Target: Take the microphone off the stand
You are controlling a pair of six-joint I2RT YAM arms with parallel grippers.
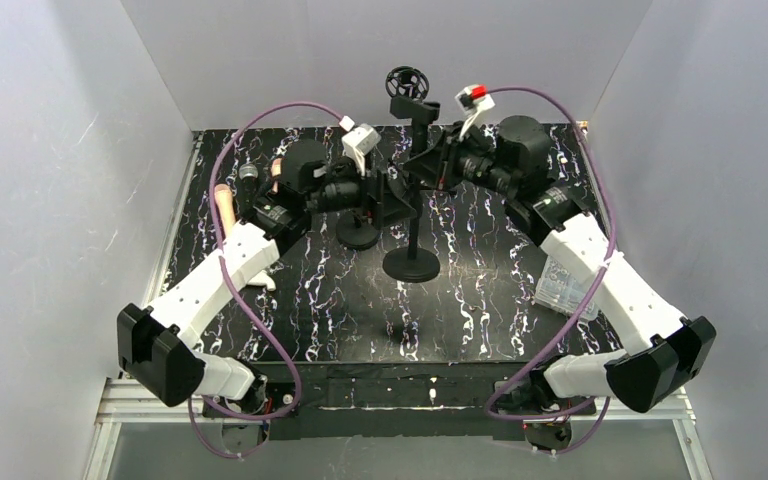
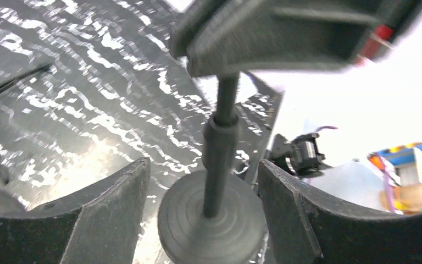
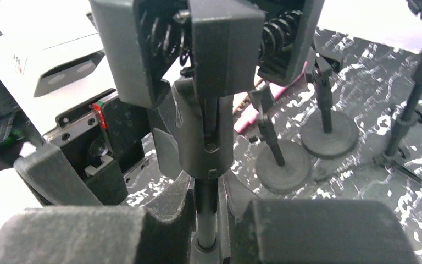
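Judging by its shape, the microphone point(image 1: 248, 174) is a hard, stiff stick with a round grey head. It is likely not heavy. Its body looks smooth and round, so it could slip or roll. The best place to take it is around the middle of the body, not on the head, which may dent. It lies on the table point(image 1: 480, 330) at the far left, beside the left arm, well apart from the stand. It is small in the top view, so I am not fully sure it is the microphone.

The left gripper point(image 2: 203, 165) is spread wide and holds nothing. Its two fingers point(image 2: 110, 214) stand one on each side of the stand point(image 2: 211, 225), with the thin pole and round foot in between. They do not touch it. The right gripper point(image 3: 206, 220) is pressed together and pinches the pole of the stand, below the clip point(image 3: 220, 49). The clip sits at the top of the stand and has springs on both sides. I see no microphone in it, so I think it is empty.

From above, both grippers meet at the stand in the far middle of the table. A smaller stand point(image 1: 358, 235) is just left of it. A clear box point(image 1: 565, 285) lies to the right, near the right arm.
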